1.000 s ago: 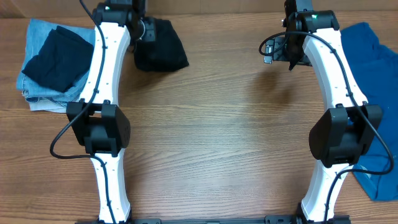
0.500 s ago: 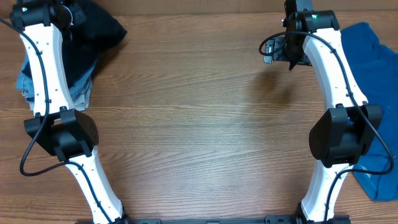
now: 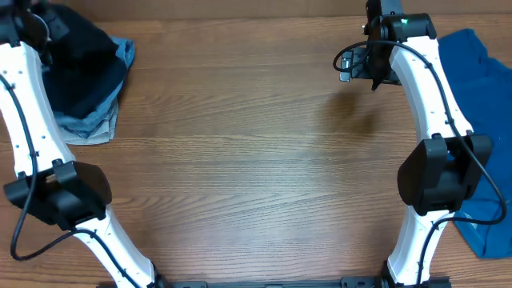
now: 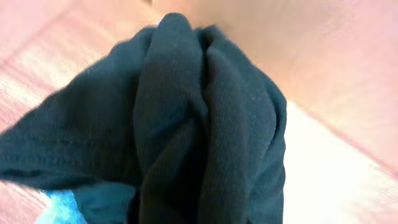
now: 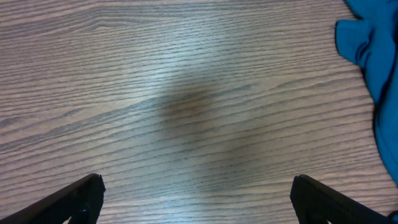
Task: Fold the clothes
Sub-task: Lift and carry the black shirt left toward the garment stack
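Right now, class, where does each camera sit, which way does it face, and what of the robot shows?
Overhead: above, looking down on the brown wooden table; both white arms show.
Left wrist: close against the bunched dark navy garment; no fingers visible.
Right wrist: looks down at table; open right gripper, black fingertips in bottom corners.
Shared: overhead and right wrist show the bright blue cloth.

Nope, nothing readable here as far as I can see: no text, labels, brand marks or numbers on anything in any of the three views.
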Available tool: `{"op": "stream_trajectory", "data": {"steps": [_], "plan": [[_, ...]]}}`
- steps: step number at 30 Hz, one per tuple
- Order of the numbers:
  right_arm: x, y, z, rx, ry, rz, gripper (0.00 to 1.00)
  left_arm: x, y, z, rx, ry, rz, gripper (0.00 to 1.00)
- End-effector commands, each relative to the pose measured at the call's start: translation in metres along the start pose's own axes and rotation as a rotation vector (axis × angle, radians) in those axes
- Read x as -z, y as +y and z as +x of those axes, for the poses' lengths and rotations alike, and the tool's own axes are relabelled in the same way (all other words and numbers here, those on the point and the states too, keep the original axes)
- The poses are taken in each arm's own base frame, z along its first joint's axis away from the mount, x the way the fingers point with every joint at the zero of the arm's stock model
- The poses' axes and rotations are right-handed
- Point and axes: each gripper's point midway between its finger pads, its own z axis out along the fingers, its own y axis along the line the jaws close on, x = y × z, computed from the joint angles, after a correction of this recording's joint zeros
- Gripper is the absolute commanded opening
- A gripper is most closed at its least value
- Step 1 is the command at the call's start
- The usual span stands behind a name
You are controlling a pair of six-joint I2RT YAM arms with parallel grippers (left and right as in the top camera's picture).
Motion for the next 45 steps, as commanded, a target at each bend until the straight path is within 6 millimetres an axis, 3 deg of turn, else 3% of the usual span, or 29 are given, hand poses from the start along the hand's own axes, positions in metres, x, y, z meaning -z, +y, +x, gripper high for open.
{"op": "stream_trajectory", "data": {"steps": [1, 4, 10, 15, 16, 19, 21, 23, 26, 31, 32, 33, 34, 37, 42, 45], "plan": [[0.019, -0.004, -0.008, -0.004, -0.053, 0.002, 1.0, -0.015, -0.003, 0.014, 0.016, 0.037, 0.03, 0.04], [0.019, -0.004, -0.008, -0.004, -0.053, 0.001, 1.0, -0.027, 0.004, 0.029, 0.034, 0.081, 0.01, 0.04], [0.019, -0.004, -0.008, -0.004, -0.053, 0.001, 1.0, -0.018, 0.062, 0.063, 0.055, 0.217, -0.224, 0.04], [0.019, -0.004, -0.008, -0.004, -0.053, 0.001, 1.0, -0.015, 0.082, 0.064, 0.043, 0.227, -0.291, 0.09], [0.019, -0.004, -0.008, -0.004, -0.053, 0.001, 1.0, -0.016, 0.086, 0.065, 0.047, 0.233, -0.296, 0.15], [0.019, -0.004, -0.008, -0.004, -0.053, 0.001, 1.0, -0.026, 0.092, 0.074, 0.026, 0.265, -0.301, 0.58], [0.019, -0.004, -0.008, -0.004, -0.053, 0.001, 1.0, -0.035, 0.093, 0.079, 0.022, 0.271, -0.302, 0.73], [0.019, -0.004, -0.008, -0.004, -0.053, 0.001, 1.0, -0.029, 0.092, 0.065, 0.012, 0.229, -0.29, 0.72], [0.019, -0.004, -0.009, -0.004, -0.053, 0.002, 1.0, 0.011, 0.083, 0.025, -0.004, 0.104, -0.257, 0.74], [0.019, -0.004, -0.008, -0.004, -0.053, 0.001, 1.0, 0.06, 0.074, 0.001, -0.001, 0.033, -0.236, 0.8], [0.019, -0.004, -0.008, -0.004, -0.053, 0.001, 1.0, 0.066, 0.069, -0.001, -0.001, 0.029, -0.205, 0.73], [0.019, -0.004, -0.008, -0.004, -0.053, 0.001, 1.0, 0.066, 0.064, -0.001, -0.014, 0.033, -0.176, 0.3], [0.019, -0.004, -0.008, -0.004, -0.053, 0.001, 1.0, 0.061, 0.058, 0.0, -0.039, 0.042, -0.139, 0.04], [0.019, -0.004, -0.008, -0.004, -0.053, 0.001, 1.0, 0.029, 0.041, 0.014, -0.168, 0.112, -0.024, 0.04], [0.019, -0.004, -0.008, -0.004, -0.053, 0.001, 1.0, -0.031, 0.05, 0.041, -0.231, 0.185, -0.005, 0.04], [0.019, -0.004, -0.008, -0.004, -0.053, 0.001, 1.0, -0.061, 0.075, 0.057, -0.146, 0.208, -0.053, 0.04]]}}
